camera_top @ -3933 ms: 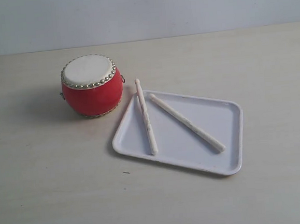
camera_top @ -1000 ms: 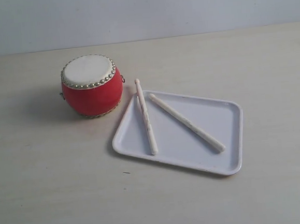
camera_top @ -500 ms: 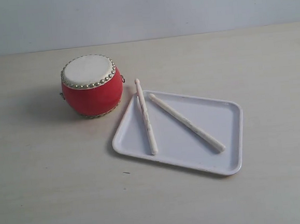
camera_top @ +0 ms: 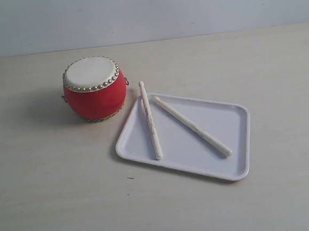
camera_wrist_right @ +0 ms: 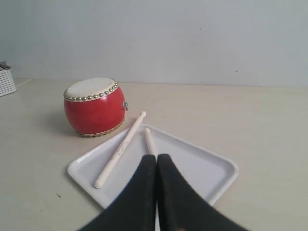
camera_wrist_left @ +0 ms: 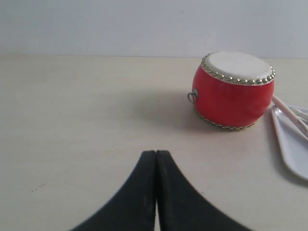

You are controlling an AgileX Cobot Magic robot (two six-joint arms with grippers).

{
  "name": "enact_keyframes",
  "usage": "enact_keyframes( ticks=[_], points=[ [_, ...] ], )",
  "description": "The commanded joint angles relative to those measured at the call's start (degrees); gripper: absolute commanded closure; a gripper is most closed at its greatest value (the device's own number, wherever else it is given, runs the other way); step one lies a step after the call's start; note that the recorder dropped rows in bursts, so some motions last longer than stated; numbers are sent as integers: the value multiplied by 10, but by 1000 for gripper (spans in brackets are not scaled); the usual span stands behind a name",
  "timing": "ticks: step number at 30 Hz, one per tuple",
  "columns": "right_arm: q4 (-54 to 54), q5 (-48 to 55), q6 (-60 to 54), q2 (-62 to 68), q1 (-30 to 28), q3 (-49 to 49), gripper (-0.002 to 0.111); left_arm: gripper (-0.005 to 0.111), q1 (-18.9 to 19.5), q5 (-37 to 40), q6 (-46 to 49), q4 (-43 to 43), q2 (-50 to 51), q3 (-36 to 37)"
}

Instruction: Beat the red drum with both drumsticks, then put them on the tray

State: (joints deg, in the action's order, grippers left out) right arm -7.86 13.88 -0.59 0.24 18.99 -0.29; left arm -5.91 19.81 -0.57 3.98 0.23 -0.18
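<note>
The red drum (camera_top: 94, 88) stands upright on the table, left of the white tray (camera_top: 228, 136). Two off-white drumsticks lie on the tray: one drumstick (camera_top: 150, 120) has its tip over the rim toward the drum, the other drumstick (camera_top: 193, 126) runs diagonally across the middle. Neither gripper shows in the exterior view. In the left wrist view my left gripper (camera_wrist_left: 156, 153) is shut and empty, well short of the drum (camera_wrist_left: 233, 92). My right gripper (camera_wrist_right: 157, 157) is shut and empty too, short of the tray (camera_wrist_right: 86, 166) and in its wrist view covering part of one drumstick (camera_wrist_right: 149, 140); the other drumstick (camera_wrist_right: 120, 149) lies free.
A pale wall runs along the table's far edge. A white slatted basket (camera_wrist_right: 5, 78) shows at the edge of the right wrist view, far from the drum (camera_wrist_right: 93, 107).
A dark part at the exterior view's right edge, seen a second ago, has slipped out of the picture. Drum, tray and drumsticks have not moved.
</note>
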Motion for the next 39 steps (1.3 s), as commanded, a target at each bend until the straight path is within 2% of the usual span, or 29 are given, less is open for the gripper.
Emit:
enact_keyframes(
  ticks=[1, 8, 15, 20, 39],
  points=[
    [56, -1, 42, -2, -3, 3, 108, 107, 2, -2, 2, 4, -2, 2],
    [75, 13, 73, -2, -3, 3, 108, 107, 2, -2, 2, 4, -2, 2],
    [73, 13, 55, -2, -3, 3, 108, 107, 2, -1, 2, 4, -2, 2],
    [33, 14, 6, -2, -3, 3, 108, 107, 2, -1, 2, 4, -2, 2],
    [19, 25, 6, -2, -13, 3, 108, 107, 2, -1, 2, 4, -2, 2]
  ],
)
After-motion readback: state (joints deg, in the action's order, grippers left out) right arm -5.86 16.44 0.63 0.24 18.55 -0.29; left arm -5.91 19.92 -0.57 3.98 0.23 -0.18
